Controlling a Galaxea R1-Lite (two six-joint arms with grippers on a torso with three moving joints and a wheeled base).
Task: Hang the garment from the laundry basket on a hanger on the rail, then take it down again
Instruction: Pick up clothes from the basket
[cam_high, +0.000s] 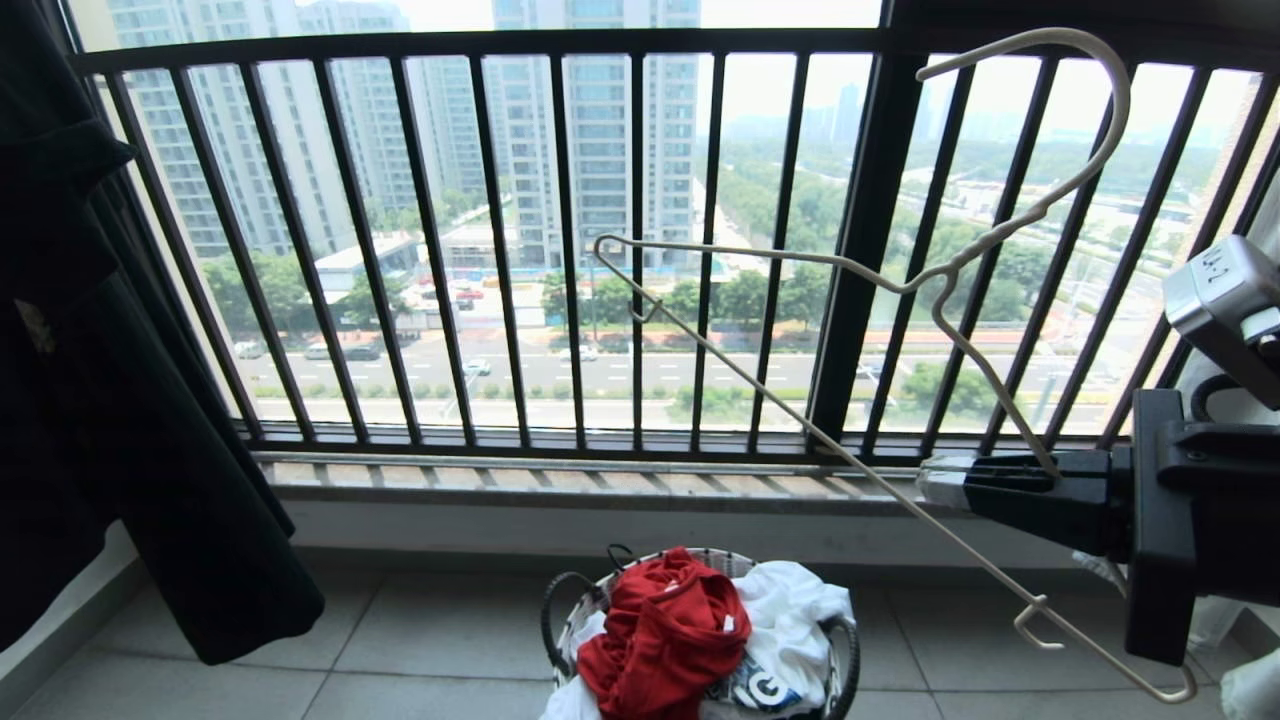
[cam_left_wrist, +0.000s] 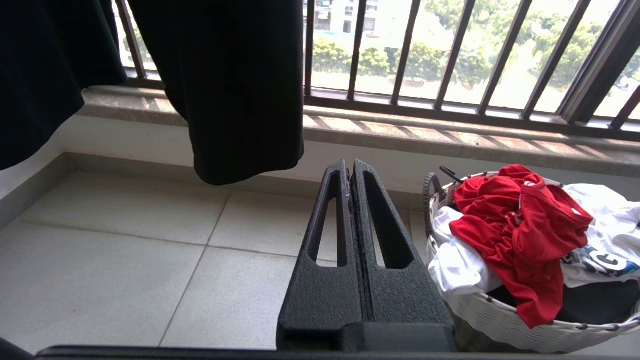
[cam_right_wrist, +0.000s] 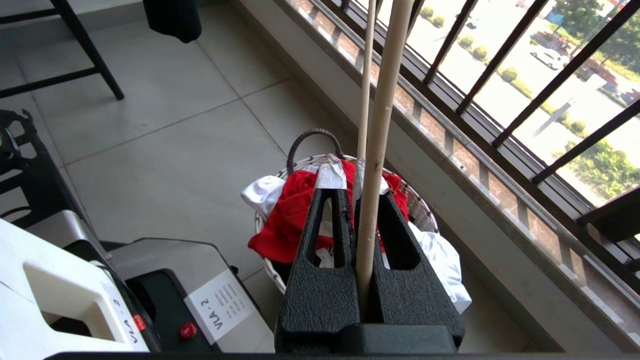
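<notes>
- Head view: the right gripper (cam_high: 950, 480) reaches in from the right, jaws clamped on one slanted arm of the hanger (cam_high: 800, 400). The hook curves up toward the top right, and the long bottom wire runs down to the near right.
- Right wrist view: the off-white wire passes straight between the closed jaws, with the basket (cam_right_wrist: 425, 220) on the floor below.
- Garment (cam_high: 665, 630): crumpled on top of the basket's load, a white shirt (cam_high: 790, 610) beside it on the right, near the foot of the window railing (cam_high: 640, 250).
- Left gripper (cam_left_wrist: 352, 167): jaws pressed together and empty, held level well above the floor; a black shirt (cam_left_wrist: 230, 75) hangs above it.
- No rail shows in any view.
- Likely step: bringing hanger and garment together. Keep the clamp firm so the thin wire cannot swivel, keep it clear of the bars, and have the left jaws open before pinching only the red cloth near the collar, so the white shirt stays behind.
</notes>
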